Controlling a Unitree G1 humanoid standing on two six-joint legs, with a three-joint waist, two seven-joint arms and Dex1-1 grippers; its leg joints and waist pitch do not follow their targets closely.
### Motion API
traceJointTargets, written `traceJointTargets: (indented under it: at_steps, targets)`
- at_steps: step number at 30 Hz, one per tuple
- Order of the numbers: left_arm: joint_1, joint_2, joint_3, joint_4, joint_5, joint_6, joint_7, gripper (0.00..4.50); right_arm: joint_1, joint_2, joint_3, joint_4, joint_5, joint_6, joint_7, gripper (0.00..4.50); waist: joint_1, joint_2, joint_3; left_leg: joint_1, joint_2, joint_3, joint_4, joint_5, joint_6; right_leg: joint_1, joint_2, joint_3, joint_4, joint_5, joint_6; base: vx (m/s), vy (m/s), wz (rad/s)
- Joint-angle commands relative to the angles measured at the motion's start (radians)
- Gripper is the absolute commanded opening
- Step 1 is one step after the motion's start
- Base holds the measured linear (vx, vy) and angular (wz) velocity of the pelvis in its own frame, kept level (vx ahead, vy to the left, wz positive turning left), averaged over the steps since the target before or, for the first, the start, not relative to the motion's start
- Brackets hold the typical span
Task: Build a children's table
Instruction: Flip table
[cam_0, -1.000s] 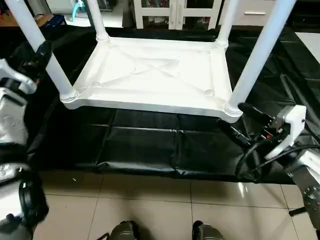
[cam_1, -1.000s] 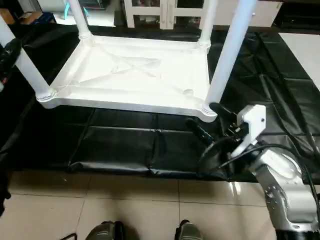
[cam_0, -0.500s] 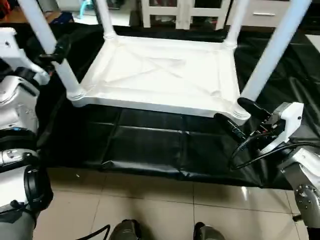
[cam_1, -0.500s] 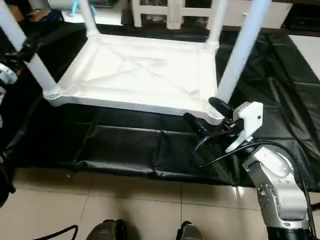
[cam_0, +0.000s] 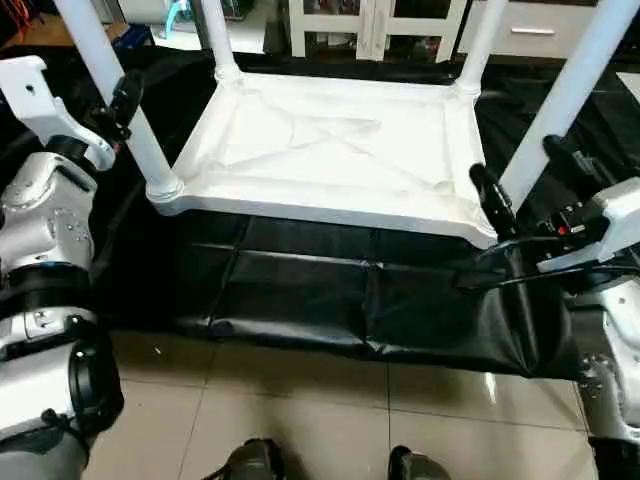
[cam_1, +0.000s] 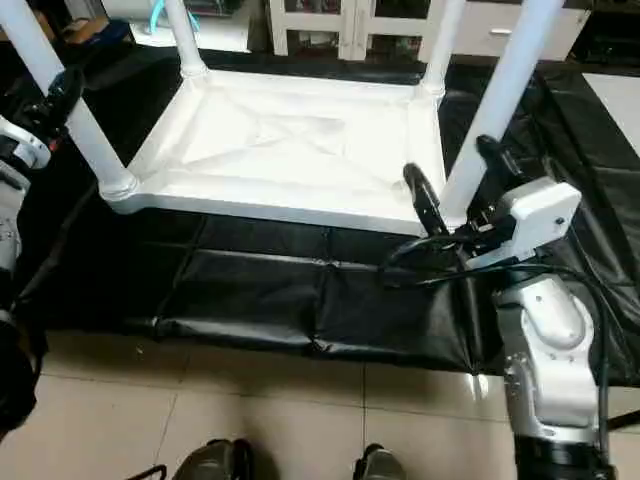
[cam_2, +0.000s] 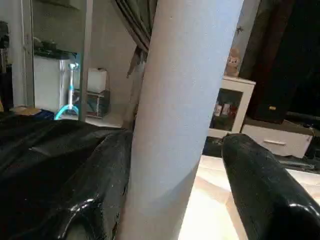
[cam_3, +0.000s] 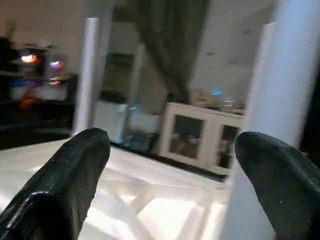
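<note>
We get bright overhead room light blowing out the white tabletop (cam_0: 330, 150) a bit, with shiny glare on the black cloth (cam_0: 300, 290) and floor tiles (cam_1: 250, 400). Our wrist views look soft and smeared, fingertips (cam_3: 65, 185) blurry.

the tabletop (cam_0: 330, 150) lies upside down on the black cloth (cam_0: 300, 290), a leg (cam_0: 110, 85) up at each corner. cabinets (cam_0: 375, 20) stand behind; floor tiles (cam_0: 300, 410) lie in front.

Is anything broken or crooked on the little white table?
Nothing looks broken. The white table lies upside down on the black cloth with its four legs standing up from the corners, which is normal while building it. The cloth is just a bit wrinkled.
</note>
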Motion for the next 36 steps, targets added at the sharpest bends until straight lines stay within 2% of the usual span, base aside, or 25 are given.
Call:
traceJointTargets:
  at_steps: [1,4,6,7,9,11,16,19,22,26,27,30,32,33,35,36]
  targets:
    - [0.014,-0.013,-0.023,-0.032,-0.004,0.021,0.010,2.74,0.023,0.016,-0.025,0.000,-0.048,-0.031,-0.061,4.50,-0.011,0.010,-0.091,0.032,-0.003,-0.001,-0.079,-0.254,0.029,0.045,0.009,-0.004,-0.040,-0.166,-0.214,0.000,0.000,0.00]
    - [0.030,-0.022,-0.027,-0.064,-0.007,0.035,0.015,2.42,0.030,0.049,-0.047,-0.001,-0.108,-0.067,-0.153,4.50,-0.013,0.012,-0.090,0.031,-0.004,-0.001,-0.081,-0.253,0.026,0.045,0.010,-0.004,-0.040,-0.165,-0.212,0.000,0.000,0.00]
    - [0.040,-0.026,-0.033,-0.085,-0.009,0.050,0.015,2.33,0.016,0.050,-0.070,-0.001,-0.146,-0.090,-0.201,4.50,-0.014,0.018,-0.087,0.035,-0.004,-0.001,-0.084,-0.281,0.014,0.043,0.012,-0.004,-0.043,-0.193,-0.204,0.000,0.000,0.00]
    - [0.047,-0.028,-0.037,-0.101,-0.010,0.061,0.017,2.23,0.003,0.044,-0.084,0.002,-0.172,-0.105,-0.225,4.50,-0.015,0.017,-0.087,0.035,-0.004,-0.001,-0.084,-0.287,0.011,0.043,0.012,-0.004,-0.044,-0.197,-0.202,0.000,0.000,0.00]
    - [0.054,-0.031,-0.043,-0.118,-0.009,0.073,0.019,1.94,-0.033,0.021,-0.104,0.012,-0.168,-0.112,-0.226,4.50,-0.017,0.019,-0.087,0.036,-0.006,-0.002,-0.084,-0.293,0.005,0.045,0.012,-0.004,-0.044,-0.201,-0.196,0.000,0.000,0.00]
    - [0.056,-0.032,-0.045,-0.121,-0.009,0.075,0.019,1.86,-0.055,0.000,-0.105,0.022,-0.147,-0.097,-0.207,4.50,-0.017,0.019,-0.086,0.040,-0.007,0.001,-0.083,-0.304,0.010,0.043,0.013,-0.003,-0.047,-0.217,-0.188,0.000,0.000,0.00]
    - [0.068,-0.037,-0.050,-0.142,-0.009,0.084,0.020,1.81,-0.111,-0.044,-0.098,0.072,-0.122,-0.056,-0.176,4.50,-0.019,0.017,-0.091,0.035,-0.007,0.000,-0.078,-0.263,0.026,0.048,0.013,-0.003,-0.043,-0.189,-0.198,0.000,0.000,0.00]
    - [0.081,-0.039,-0.051,-0.162,-0.008,0.096,0.019,1.80,-0.161,-0.070,-0.110,0.131,-0.164,-0.045,-0.216,4.50,-0.019,0.013,-0.096,0.033,-0.008,0.000,-0.076,-0.233,0.031,0.051,0.013,-0.005,-0.040,-0.166,-0.206,0.000,0.000,0.00]
    - [0.091,-0.037,-0.055,-0.175,-0.005,0.102,0.020,1.79,-0.213,-0.101,-0.121,0.195,-0.219,-0.037,-0.259,4.50,-0.019,0.012,-0.098,0.036,-0.010,0.004,-0.071,-0.204,0.032,0.050,0.016,-0.004,-0.037,-0.152,-0.215,0.000,0.000,0.00]
    - [0.096,-0.035,-0.055,-0.182,-0.005,0.111,0.028,1.79,-0.235,-0.116,-0.117,0.224,-0.228,-0.031,-0.261,4.50,-0.017,0.011,-0.101,0.034,-0.011,0.005,-0.067,-0.166,0.053,0.053,0.015,-0.004,-0.032,-0.112,-0.221,0.000,0.000,0.00]
    - [0.099,-0.045,-0.037,-0.199,-0.033,0.148,0.039,1.79,-0.246,-0.118,-0.119,0.240,-0.231,-0.044,-0.273,4.50,-0.017,0.008,-0.102,0.034,-0.011,0.006,-0.065,-0.161,0.058,0.054,0.015,-0.004,-0.031,-0.106,-0.225,0.000,0.000,0.00]
    - [0.098,-0.055,-0.018,-0.211,-0.059,0.174,0.050,1.79,-0.250,-0.117,-0.116,0.243,-0.231,-0.063,-0.279,4.50,-0.017,0.008,-0.101,0.033,-0.011,0.007,-0.065,-0.161,0.066,0.054,0.016,-0.004,-0.031,-0.116,-0.231,0.000,0.000,0.00]
    - [0.086,-0.077,0.032,-0.213,-0.119,0.213,0.082,1.79,-0.218,-0.081,-0.082,0.179,-0.184,-0.142,-0.226,4.50,-0.017,0.008,-0.100,0.034,-0.010,0.007,-0.065,-0.169,0.071,0.053,0.014,-0.004,-0.032,-0.126,-0.228,0.000,0.000,0.00]
    - [0.086,-0.077,0.032,-0.213,-0.119,0.213,0.082,1.79,-0.218,-0.081,-0.082,0.179,-0.184,-0.142,-0.226,4.50,-0.017,0.008,-0.098,0.034,-0.009,0.007,-0.066,-0.182,0.077,0.051,0.014,-0.004,-0.034,-0.137,-0.223,0.000,0.000,0.00]
    - [0.084,-0.092,0.053,-0.218,-0.147,0.234,0.098,1.79,-0.180,-0.058,-0.047,0.129,-0.160,-0.177,-0.189,4.50,-0.018,0.007,-0.097,0.033,-0.008,0.005,-0.068,-0.197,0.078,0.050,0.015,-0.006,-0.038,-0.162,-0.216,0.000,0.000,0.00]
    - [0.084,-0.102,0.063,-0.225,-0.162,0.246,0.108,1.79,-0.152,-0.042,-0.024,0.099,-0.141,-0.182,-0.171,4.50,-0.017,0.012,-0.094,0.036,-0.007,0.006,-0.070,-0.211,0.076,0.047,0.015,-0.005,-0.041,-0.175,-0.213,0.000,0.000,0.00]
